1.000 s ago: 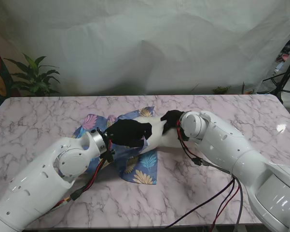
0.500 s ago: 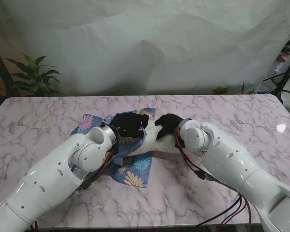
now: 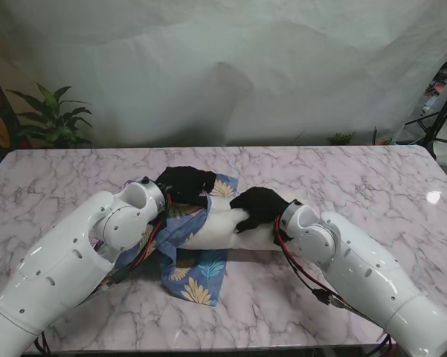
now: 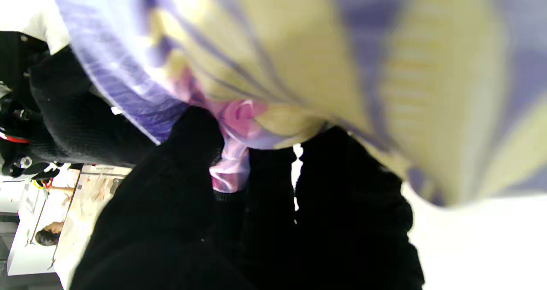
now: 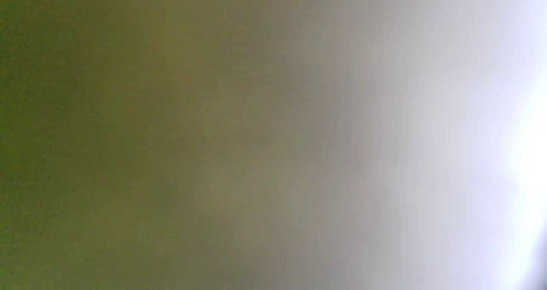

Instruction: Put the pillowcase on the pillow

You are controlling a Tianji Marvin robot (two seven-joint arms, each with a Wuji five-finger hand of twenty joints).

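A white pillow (image 3: 222, 230) lies across the middle of the marble table, lifted slightly off it. A blue pillowcase (image 3: 197, 269) with a leaf print hangs around the pillow's left end and drapes toward me. My left hand (image 3: 184, 183), in a black glove, is shut on the pillowcase's far edge; the left wrist view shows the fingers (image 4: 192, 153) pinching the printed cloth (image 4: 273, 59). My right hand (image 3: 259, 207), also gloved, is shut on the pillow's right part. The right wrist view is a blur of pale surface pressed close.
The marble table (image 3: 372, 186) stretches to both sides. A potted plant (image 3: 53, 119) stands beyond the far left corner, a white backdrop hangs behind, and a dark stand (image 3: 442, 119) is at the far right. Red and black cables (image 3: 305, 271) run along my right arm.
My left hand has moved farther from me and my right hand nearer, with pillow and pillowcase. The pillowcase leaves more of the pillow bare, and its loose part now hangs nearer to me.
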